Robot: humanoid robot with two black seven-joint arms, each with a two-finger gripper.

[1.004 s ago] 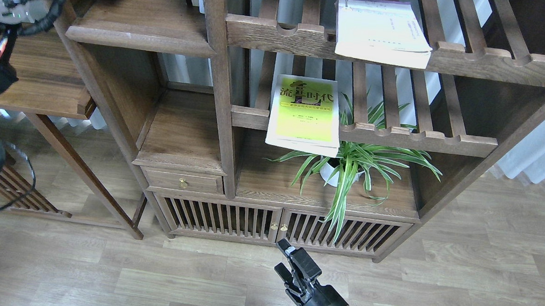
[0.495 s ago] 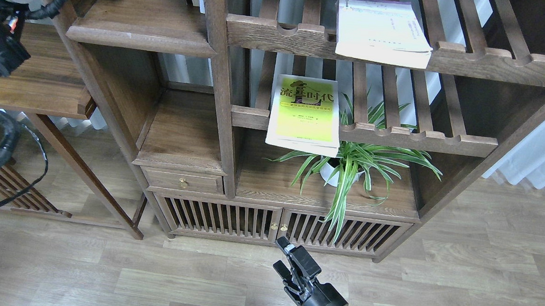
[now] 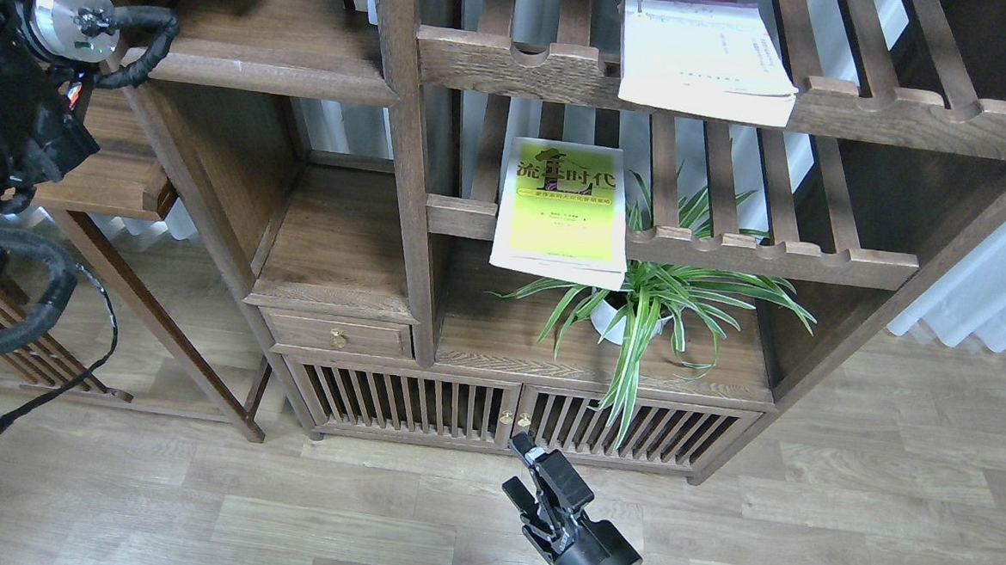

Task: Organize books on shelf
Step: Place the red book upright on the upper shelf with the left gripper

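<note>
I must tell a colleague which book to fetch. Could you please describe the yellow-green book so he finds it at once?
Find the large dark wooden bookcase and its lower slatted rack. The yellow-green book lies flat at the rack's left end, overhanging the front rail above a potted plant. Unlike the white book one rack higher, it bears large dark Chinese characters.

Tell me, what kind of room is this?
Probably a living room or study: a large dark wooden bookcase holding books, a potted spider plant, wood-look flooring and pale curtains.
</note>
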